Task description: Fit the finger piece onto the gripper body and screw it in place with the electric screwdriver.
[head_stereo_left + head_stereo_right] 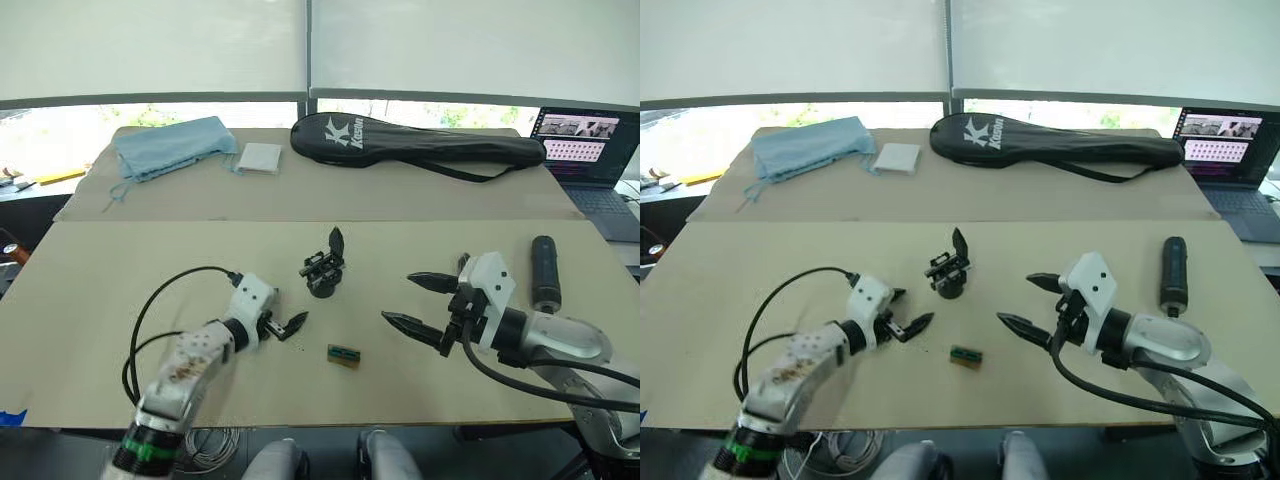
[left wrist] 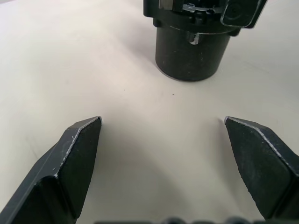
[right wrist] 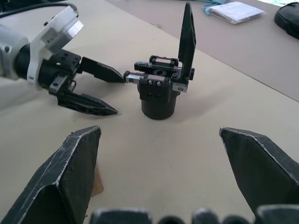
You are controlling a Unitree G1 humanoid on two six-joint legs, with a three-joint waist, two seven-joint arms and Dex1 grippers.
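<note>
The gripper body (image 1: 323,268) stands upright on its cylindrical end in the middle of the table, one black finger pointing up. My left gripper (image 1: 290,325) is open, low over the table just front-left of it, and aims at its base (image 2: 192,51). To its right, my right gripper (image 1: 398,298) is open with a wide gap, also facing the body (image 3: 161,91), and holds nothing. The electric screwdriver (image 1: 544,272) lies on the table at the far right, behind my right arm. The finger piece is partly hidden behind my right gripper.
A small green-topped block (image 1: 343,355) lies near the front edge between my grippers. At the back are a black racket bag (image 1: 420,145), a blue cloth (image 1: 175,148) and a white folded piece (image 1: 260,158). A laptop (image 1: 590,150) sits off the table's right.
</note>
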